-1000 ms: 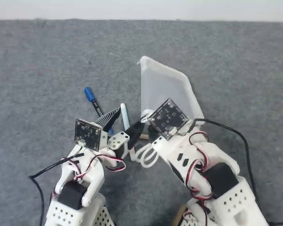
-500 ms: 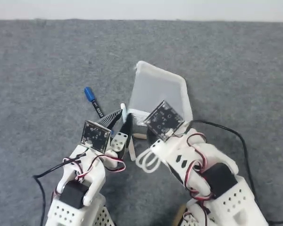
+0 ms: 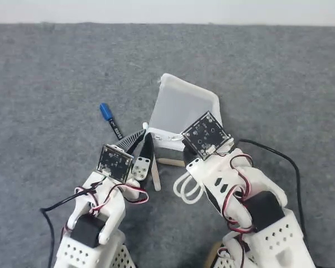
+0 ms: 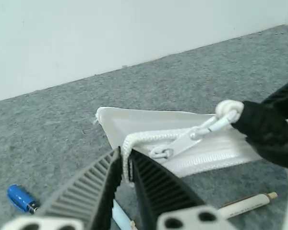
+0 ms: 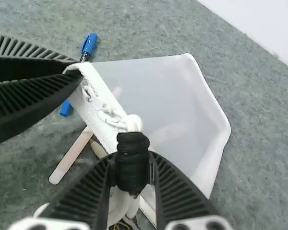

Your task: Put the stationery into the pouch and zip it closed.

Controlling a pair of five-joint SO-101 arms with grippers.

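Two arms stood side by side at the six o'clock edge of the grey mat [image 3: 279, 84], and their grippers met just ahead of them at the near edge of the pouch [image 3: 184, 106]. Nearest of the loose things, a pale pen [image 3: 156, 177] lay on the mat under the left gripper [image 4: 126, 162], pointing roughly from six to twelve o'clock. A beige pen [image 3: 170, 162] lay crosswise at its three o'clock side, between the two grippers and just on the near side of the pouch's zipper [image 4: 216, 155]. The left gripper's ribbed jaws were pressed together on the corner of the pouch at the zipper's left end. The right gripper [image 5: 132, 143], at three o'clock from the left one, had its jaws pinched on the white cord [image 4: 228, 110] tied to the zipper's metal pull tab [image 4: 185, 140], with the cord's knot showing just beyond the fingertips. The zipper edge ran between the two grippers, and the translucent white body of the pouch stretched away from it toward twelve o'clock. Whether the zipper was open or shut along its length could not be told. A blue pen [image 3: 110, 120] lay on the mat at about eleven o'clock from the left gripper, near the pouch's left edge but apart from it, its blue cap at the far end. All three pens were outside the pouch.
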